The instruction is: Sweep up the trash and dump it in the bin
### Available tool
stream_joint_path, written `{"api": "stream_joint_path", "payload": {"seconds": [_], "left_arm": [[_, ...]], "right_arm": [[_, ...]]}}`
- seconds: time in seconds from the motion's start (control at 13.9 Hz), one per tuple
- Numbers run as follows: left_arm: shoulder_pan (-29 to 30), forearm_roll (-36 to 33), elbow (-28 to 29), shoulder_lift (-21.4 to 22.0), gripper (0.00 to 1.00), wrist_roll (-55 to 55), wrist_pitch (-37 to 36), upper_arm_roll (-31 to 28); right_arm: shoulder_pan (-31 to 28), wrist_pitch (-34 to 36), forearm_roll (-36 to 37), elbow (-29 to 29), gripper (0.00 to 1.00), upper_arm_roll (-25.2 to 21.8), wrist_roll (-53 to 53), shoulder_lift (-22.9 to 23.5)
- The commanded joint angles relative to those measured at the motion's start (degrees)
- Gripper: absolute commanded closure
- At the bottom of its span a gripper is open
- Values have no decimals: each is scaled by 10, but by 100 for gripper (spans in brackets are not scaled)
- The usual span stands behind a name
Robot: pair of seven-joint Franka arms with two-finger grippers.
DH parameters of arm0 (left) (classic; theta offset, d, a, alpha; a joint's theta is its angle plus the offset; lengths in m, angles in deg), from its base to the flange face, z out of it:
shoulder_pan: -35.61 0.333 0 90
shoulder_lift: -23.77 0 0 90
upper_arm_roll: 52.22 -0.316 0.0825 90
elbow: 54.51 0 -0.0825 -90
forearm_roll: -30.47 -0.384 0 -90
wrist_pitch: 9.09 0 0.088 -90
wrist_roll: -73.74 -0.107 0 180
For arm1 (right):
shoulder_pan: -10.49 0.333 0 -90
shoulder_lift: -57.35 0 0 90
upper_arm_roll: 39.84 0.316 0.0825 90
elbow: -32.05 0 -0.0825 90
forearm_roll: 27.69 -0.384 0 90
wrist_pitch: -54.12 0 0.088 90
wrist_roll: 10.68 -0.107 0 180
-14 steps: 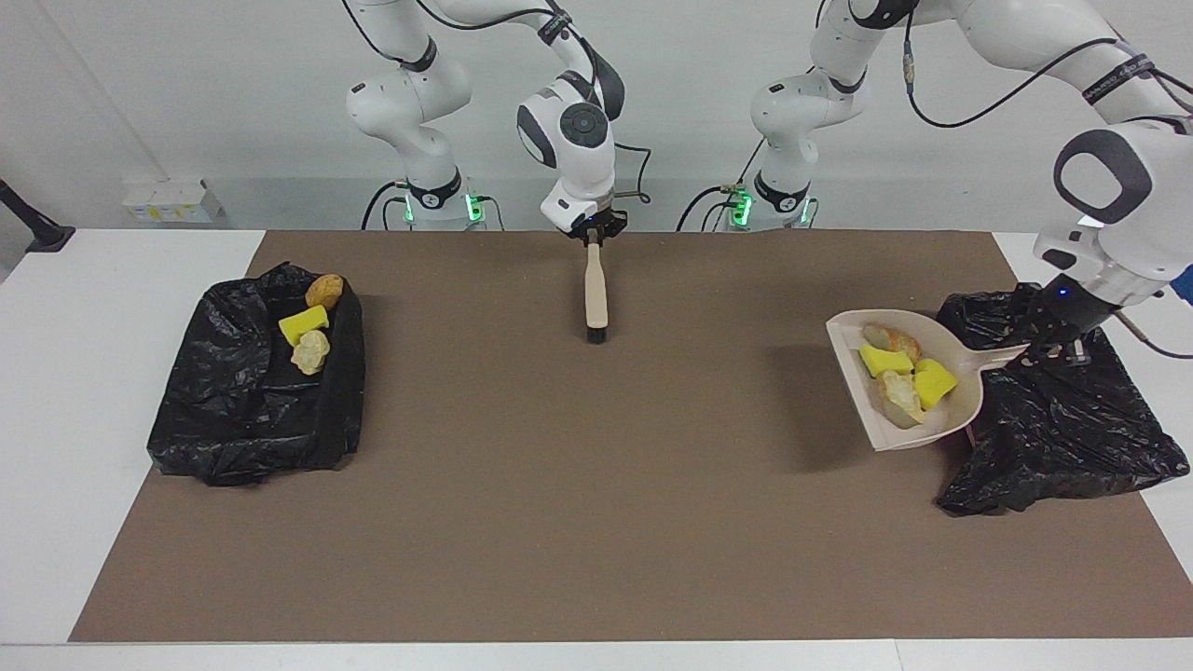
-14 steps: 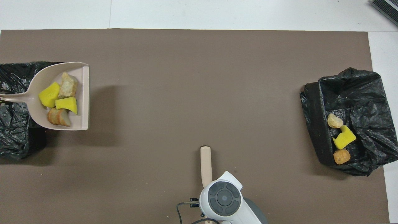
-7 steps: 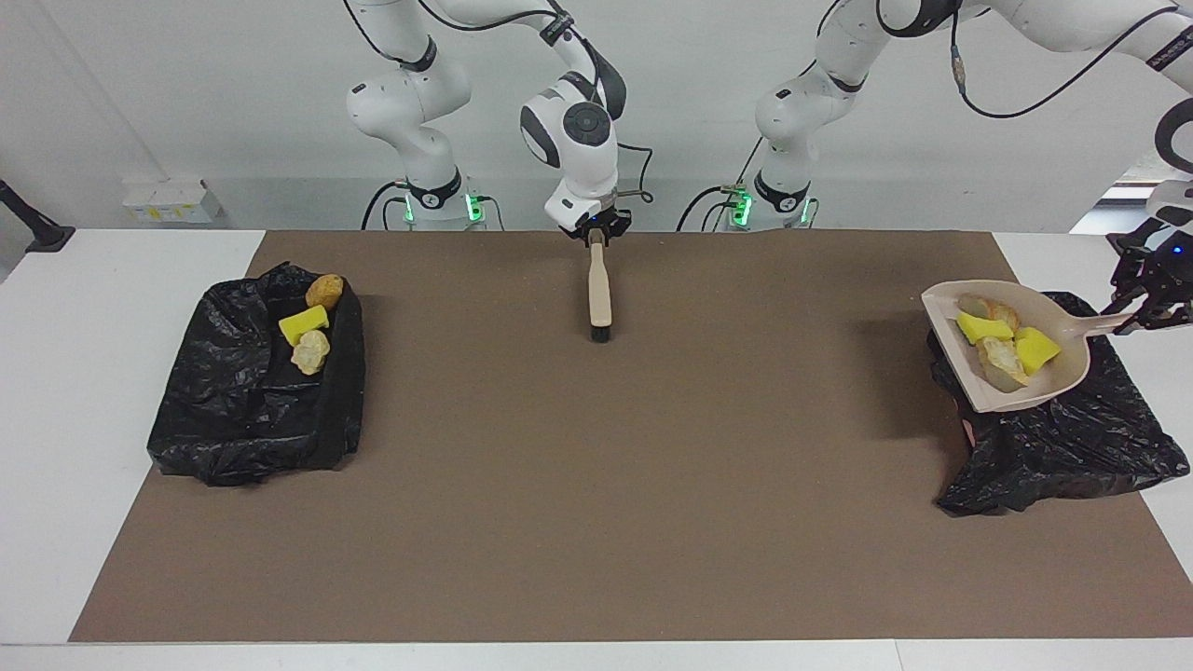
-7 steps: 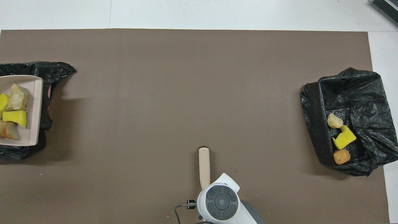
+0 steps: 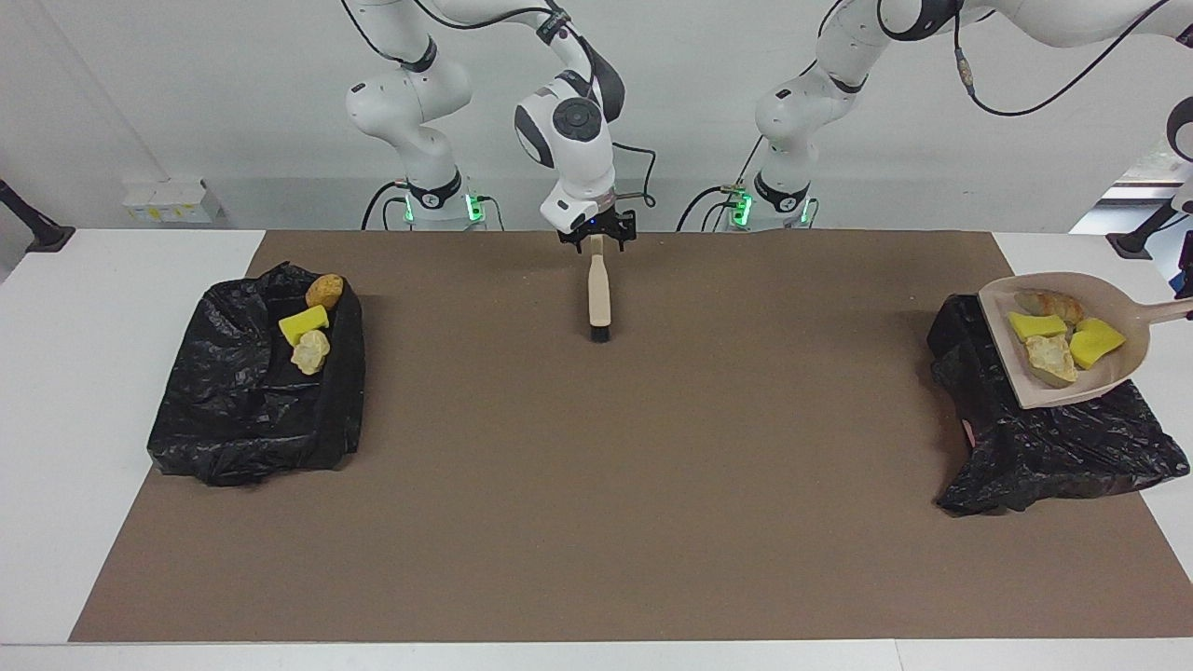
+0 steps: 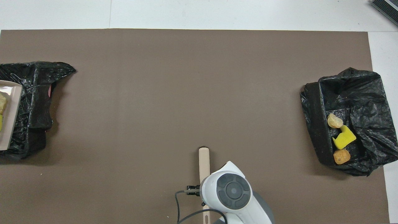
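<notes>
Right hand: the right hand (image 5: 596, 239) hangs low over the edge of the mat that is nearest to the robots, just above the end of the brush handle. Its fingers stand apart, one at each side of the handle's end. We cannot tell if they touch it.
Brush: the brush (image 5: 598, 298) lies flat on the mat, its handle pointing to the robots and its dark bristles at the farther end. In the overhead view the wrist covers part of the handle's middle.
Left hand: it is past the edge of the pictures at the left arm's end of the surface. We take it as closed on the dustpan's handle, which runs out toward it.
Dustpan: the dustpan (image 5: 1109, 384) is up in the air, tilted, over the bin at the left arm's end (image 5: 1053, 447). From overhead only its front edge shows (image 6: 9, 124).
Trash in the dustpan: four pieces lie together in it, a brownish lump (image 5: 1049, 303), two yellow sponge pieces (image 5: 1036, 325) (image 5: 1095, 342) and a cream lump (image 5: 1050, 358).
Trash in the other bin: the bin at the right arm's end (image 5: 242, 401) holds an orange-brown lump (image 5: 323, 290) nearest to the robots, then a yellow piece (image 5: 303, 324), then a pale lump (image 5: 309, 351), all along its inner wall.
Mat: the brown mat (image 5: 596, 513) covers most of the white surface (image 5: 93, 373).
</notes>
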Motion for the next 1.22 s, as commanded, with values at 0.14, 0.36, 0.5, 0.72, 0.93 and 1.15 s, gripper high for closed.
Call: {"api": "stream_joint_path", "payload": {"seconds": [0.14,0.36,0.5,0.72,0.93,1.15], "left_arm": [[-25,-117,23,16,100,100,34,-4],[-43,-166,51,31,100,139,36,-3],[-52,-199,53,34,100,145,37,-4],[-55,-248,86,63,100,194,47,-3],[-66,-310,136,98,100,259,65,-3],[-76,-350,149,111,100,296,53,-3]], "right_arm": [[-103,87,116,105,0,2,46,-23],[-170,219,134,233,0,1,68,-9],[-215,262,137,287,0,1,109,-9],[-252,294,148,351,0,-4,114,-10],[-264,374,198,426,0,-4,114,7],[-290,434,201,502,0,-4,115,53]]}}
